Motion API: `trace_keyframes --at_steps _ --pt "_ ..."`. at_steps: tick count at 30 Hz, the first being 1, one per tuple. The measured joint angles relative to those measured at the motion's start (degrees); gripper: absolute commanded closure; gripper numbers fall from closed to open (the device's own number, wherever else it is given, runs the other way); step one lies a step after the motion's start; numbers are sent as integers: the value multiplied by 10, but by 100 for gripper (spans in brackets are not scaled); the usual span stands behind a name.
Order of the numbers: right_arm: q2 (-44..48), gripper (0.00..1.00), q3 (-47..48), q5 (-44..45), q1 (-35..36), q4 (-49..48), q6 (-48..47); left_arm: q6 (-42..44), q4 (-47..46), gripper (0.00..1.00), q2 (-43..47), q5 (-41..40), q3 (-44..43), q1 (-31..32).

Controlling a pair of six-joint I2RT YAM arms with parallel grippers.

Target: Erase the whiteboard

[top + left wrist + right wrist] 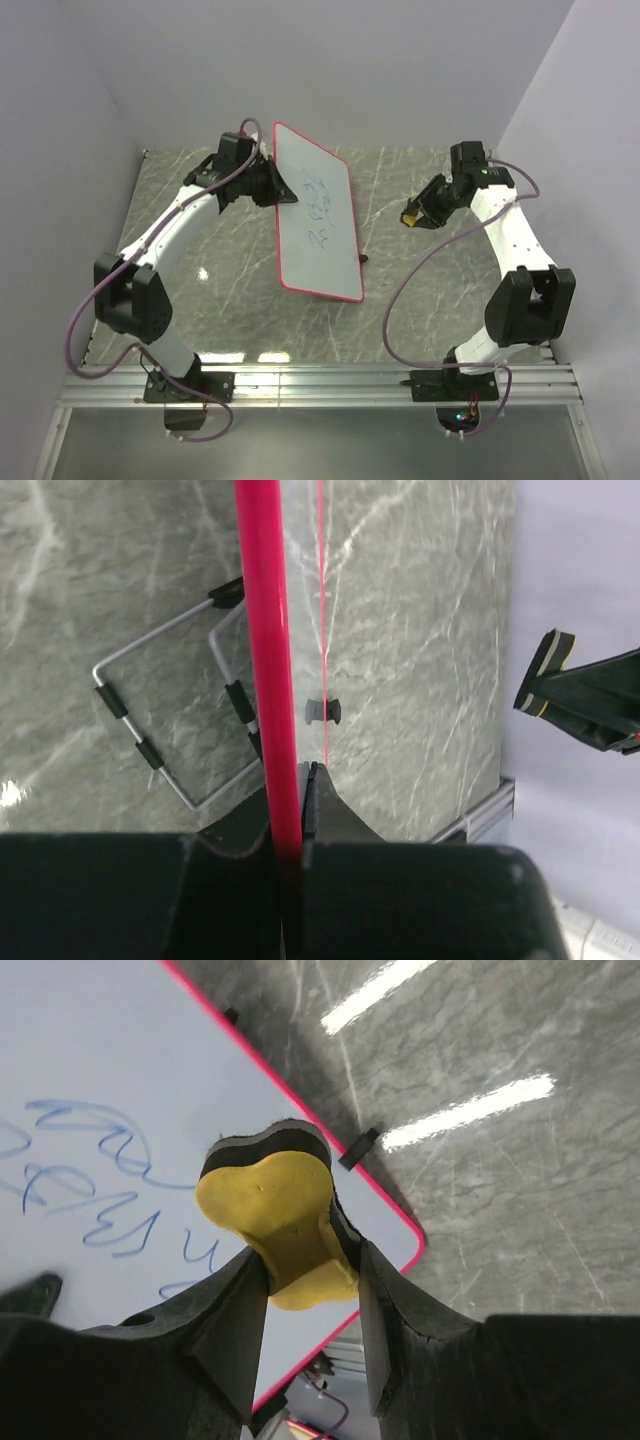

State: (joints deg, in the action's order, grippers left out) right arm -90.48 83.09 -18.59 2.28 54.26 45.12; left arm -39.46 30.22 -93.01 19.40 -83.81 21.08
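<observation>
**Inspector:** Where is the whiteboard (318,222)?

**Assistant:** At the middle of the table (440,300), tilted, with its long sides running from the far end toward the arms. Blue writing (318,215) runs along its white face. The rim is red.

**Inspector:** Left side?

**Assistant:** The left gripper (283,190) is at the board's left long edge, near the far corner. In the wrist view the board is seen edge-on. The jaws are closed on the red rim, one on each face, and the rim runs straight up from between them. A wire frame (150,720) with black sleeves shows to the left of the rim.

**Inspector:** Right side?

**Assistant:** The right gripper (418,213) hangs above the table, well apart from the board's right edge. Its jaws are clamped on an eraser (410,216) with a yellow face and a black backing. The wrist view shows the eraser (268,1200) sticking out beyond the jaw tips. The board's written face and a rounded corner lie behind it.

**Inspector:** Is the eraser touching the board?

**Assistant:** No. The overhead view shows bare table between them.
</observation>
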Motion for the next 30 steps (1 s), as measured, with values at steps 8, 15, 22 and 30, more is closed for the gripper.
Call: trace_keyframes --at_steps 8,15,22,30 --pt "39 100 -46 -89 75 -94 3 104 64 100 -150 124 -158 -32" --pt "-81 100 119 -145 165 -146 -2 114 96 100 -196 189 -176 -58" --pt "-261 100 317 -170 223 -152 -2 131 101 100 -191 200 -172 -58" --pt "-404 100 457 -179 224 -87 16 132 120 100 -169 191 -148 -55"
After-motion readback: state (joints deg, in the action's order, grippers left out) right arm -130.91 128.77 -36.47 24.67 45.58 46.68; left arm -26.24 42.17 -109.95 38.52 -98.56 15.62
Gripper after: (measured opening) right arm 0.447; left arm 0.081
